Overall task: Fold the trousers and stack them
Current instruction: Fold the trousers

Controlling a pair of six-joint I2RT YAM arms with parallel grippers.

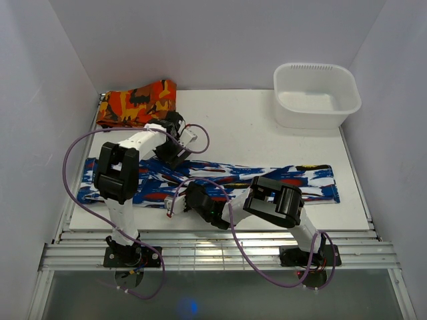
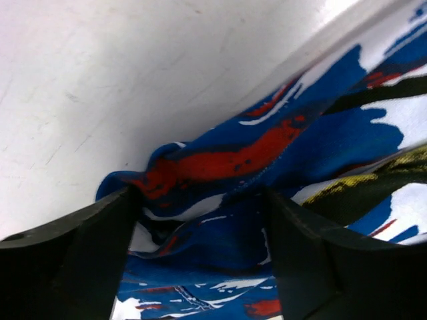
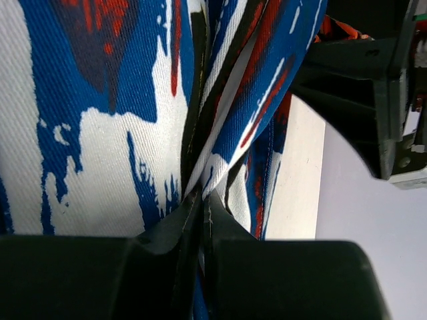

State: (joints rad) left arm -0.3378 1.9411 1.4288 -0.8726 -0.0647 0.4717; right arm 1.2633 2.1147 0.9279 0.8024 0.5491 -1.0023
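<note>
Left gripper (image 2: pixel 200 220) stands with its fingers apart at the far edge of the trousers (image 1: pixel 303 183), and a bunched fold lies between them. Right gripper (image 3: pixel 203 200) is clamped tight on the near edge of the cloth. The trousers lie as one long strip across the table (image 1: pixel 267 127).

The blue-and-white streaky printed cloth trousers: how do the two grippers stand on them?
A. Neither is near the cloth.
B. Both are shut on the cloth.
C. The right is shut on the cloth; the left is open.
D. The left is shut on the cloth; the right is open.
C: the right gripper pinches a fold of the trousers with its fingers together, while the left gripper has its fingers apart around bunched cloth.
</note>
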